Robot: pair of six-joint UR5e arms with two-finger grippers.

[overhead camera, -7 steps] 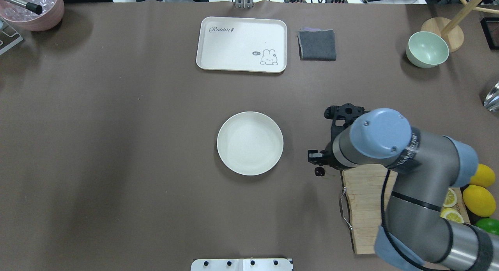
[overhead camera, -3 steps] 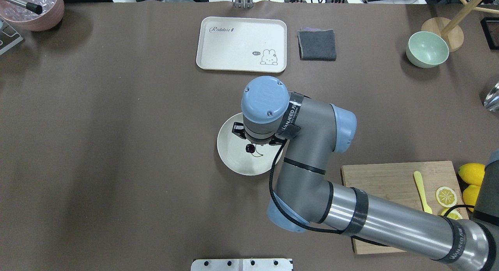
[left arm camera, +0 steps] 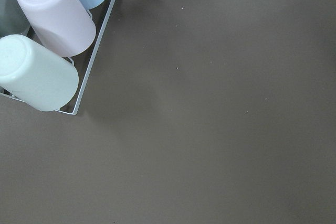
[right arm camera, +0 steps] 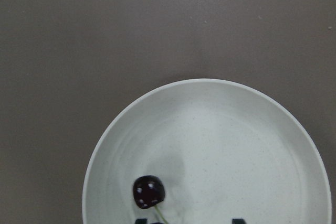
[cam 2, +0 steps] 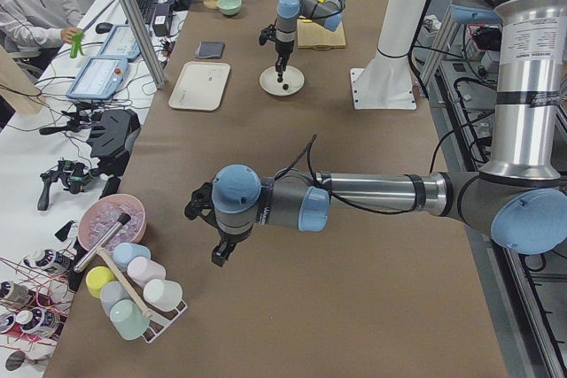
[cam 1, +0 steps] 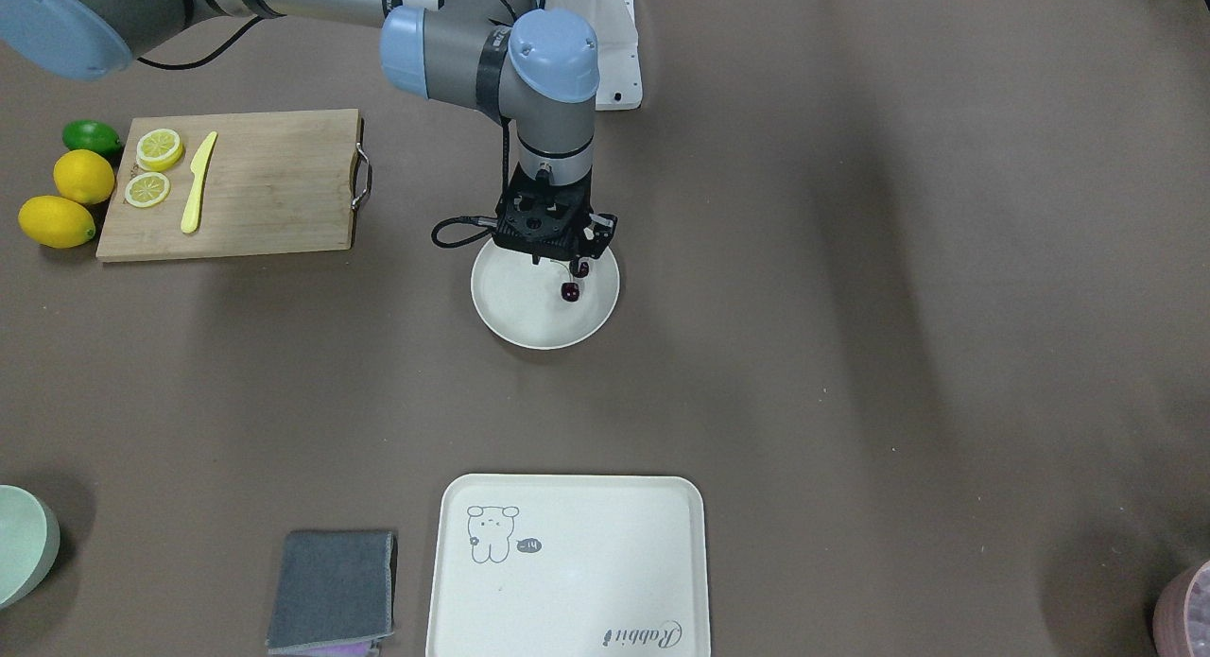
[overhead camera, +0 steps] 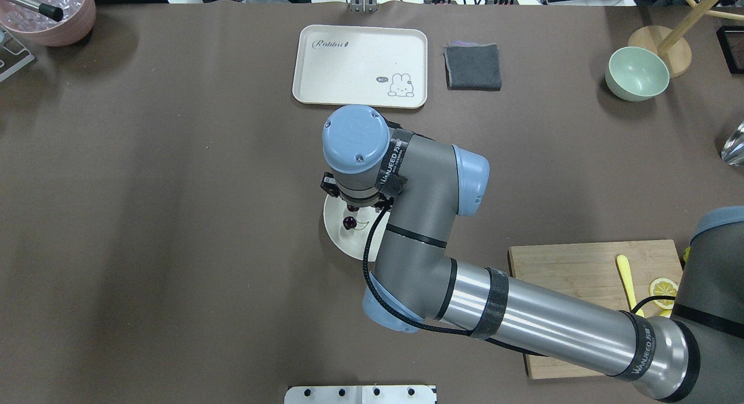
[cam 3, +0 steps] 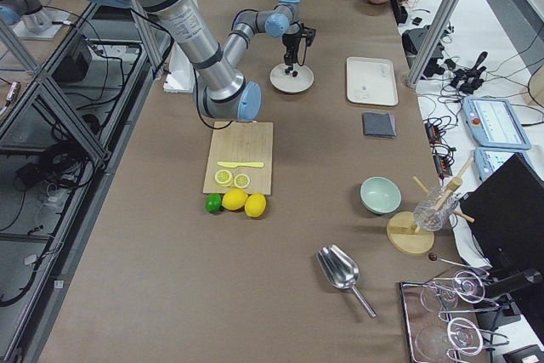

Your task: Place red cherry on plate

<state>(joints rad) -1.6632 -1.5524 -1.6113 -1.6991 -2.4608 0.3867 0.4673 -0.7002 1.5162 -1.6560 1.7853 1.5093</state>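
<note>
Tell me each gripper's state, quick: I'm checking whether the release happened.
Left gripper: cannot tell.
Right gripper: opening; the red cherry is just below it, over the plate.

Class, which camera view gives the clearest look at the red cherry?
The right wrist-mounted view: the red cherry is large and glossy against the plate. Front-facing and overhead views show a small dark dot; the side views at most a speck; the left wrist view nothing.
</note>
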